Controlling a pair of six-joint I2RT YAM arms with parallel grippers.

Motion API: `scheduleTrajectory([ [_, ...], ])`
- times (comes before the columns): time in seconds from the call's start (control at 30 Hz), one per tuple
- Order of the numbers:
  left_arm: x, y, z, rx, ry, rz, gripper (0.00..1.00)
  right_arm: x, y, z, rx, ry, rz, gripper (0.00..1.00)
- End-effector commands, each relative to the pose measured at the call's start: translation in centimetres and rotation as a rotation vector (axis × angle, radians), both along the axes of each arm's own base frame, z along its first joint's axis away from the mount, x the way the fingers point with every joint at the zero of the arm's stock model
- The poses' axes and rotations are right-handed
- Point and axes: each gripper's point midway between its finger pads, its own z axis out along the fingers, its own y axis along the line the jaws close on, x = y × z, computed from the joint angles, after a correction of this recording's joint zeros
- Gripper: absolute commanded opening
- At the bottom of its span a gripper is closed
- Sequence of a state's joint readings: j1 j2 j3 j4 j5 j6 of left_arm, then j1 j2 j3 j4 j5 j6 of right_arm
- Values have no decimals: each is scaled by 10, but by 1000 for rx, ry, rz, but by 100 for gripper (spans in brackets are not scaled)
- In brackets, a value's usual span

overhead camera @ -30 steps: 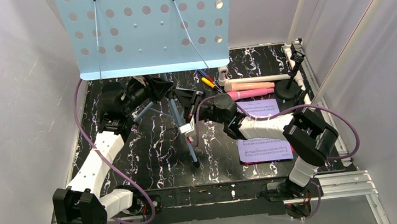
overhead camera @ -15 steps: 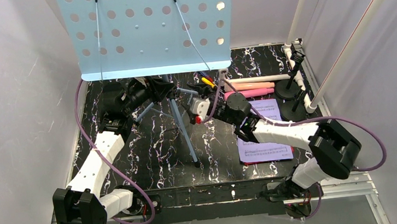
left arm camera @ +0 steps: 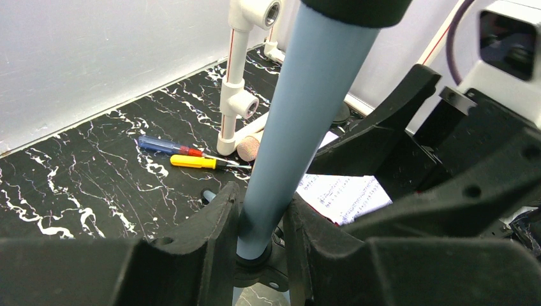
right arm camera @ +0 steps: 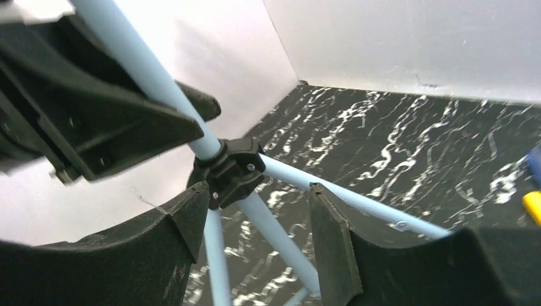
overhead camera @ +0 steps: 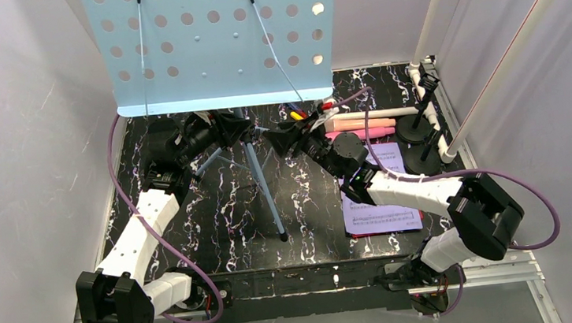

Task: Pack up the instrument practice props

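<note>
Left claw (left arm camera: 261, 207) tight on rack (left arm camera: 312, 95) — right claw (right arm camera: 258, 199) (agape) beside.

Even, bright overhead light; soft shadows, blurred near-field wrist views.

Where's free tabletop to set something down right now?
The biggest bare patch is between the left arm and the front leg of the music stand. A narrower strip lies between that leg and the purple sheet. The far right is crowded: microphones, black holders, white pipe.
</note>
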State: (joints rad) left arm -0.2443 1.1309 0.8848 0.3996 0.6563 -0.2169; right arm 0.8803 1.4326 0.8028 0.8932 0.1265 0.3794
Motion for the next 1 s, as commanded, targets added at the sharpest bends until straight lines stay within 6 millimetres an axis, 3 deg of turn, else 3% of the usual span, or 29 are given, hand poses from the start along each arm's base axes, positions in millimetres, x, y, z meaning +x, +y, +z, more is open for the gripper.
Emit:
scheduleTrajectory([
  [0.0, -26, -15, -2, -33, 100, -109, 0, 5, 0, 28, 318, 199, -4, 65],
  [0.3, -28, -14, 1, -32, 87, -107, 0, 7, 31, 17, 389, 300, 111, 56],
  [0.5, -28, -13, 2, -32, 84, -107, 0, 4, 40, 20, 417, 293, 171, 49],
  [0.67, -28, -13, 2, -32, 80, -106, 0, 3, 42, 18, 362, 238, 188, 34],
  [0.83, -29, -13, 4, -33, 78, -105, 0, 2, 39, 10, 101, -69, 165, 7],
  [0.97, -30, -13, 5, -34, 75, -105, 0, 2, 36, 2, -230, -509, 135, 1],
])
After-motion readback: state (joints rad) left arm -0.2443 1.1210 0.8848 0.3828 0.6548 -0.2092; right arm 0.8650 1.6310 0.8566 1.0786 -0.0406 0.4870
